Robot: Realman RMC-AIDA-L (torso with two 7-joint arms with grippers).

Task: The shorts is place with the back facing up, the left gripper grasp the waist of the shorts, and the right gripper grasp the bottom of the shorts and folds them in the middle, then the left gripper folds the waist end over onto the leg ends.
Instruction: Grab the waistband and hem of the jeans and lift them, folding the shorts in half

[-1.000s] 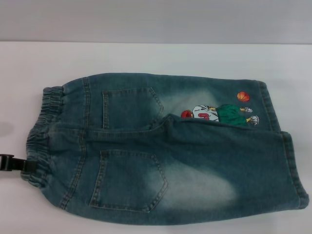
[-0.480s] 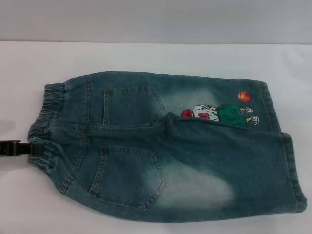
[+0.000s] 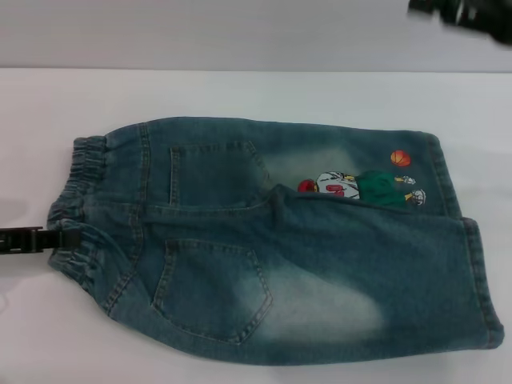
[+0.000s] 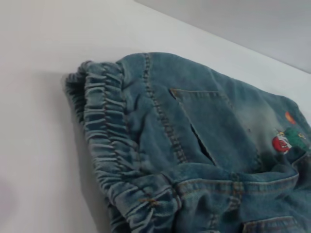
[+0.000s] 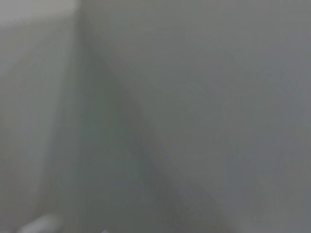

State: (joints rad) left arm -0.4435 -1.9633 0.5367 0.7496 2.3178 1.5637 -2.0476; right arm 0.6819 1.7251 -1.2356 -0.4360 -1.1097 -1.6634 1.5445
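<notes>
Blue denim shorts point(image 3: 280, 248) lie back up on the white table point(image 3: 240, 92), spread open with the two legs side by side and slightly overlapping. The elastic waist point(image 3: 84, 192) points to the left and the leg ends point(image 3: 476, 272) to the right. My left gripper point(image 3: 68, 238) reaches in from the left edge and is shut on the bunched waist. In the left wrist view the gathered waist point(image 4: 107, 141) fills the near field, and no fingers show there. My right gripper point(image 3: 468, 14) hangs high at the far right, well off the shorts.
A cartoon print with a basketball point(image 3: 364, 184) shows on the far leg near the leg ends. Bare white table point(image 3: 32, 120) surrounds the shorts on the left and far sides. The right wrist view shows only a grey blur.
My left gripper has shifted up and to the right, dragging the near part of the waist with it. The right gripper has come into view at the top right.
</notes>
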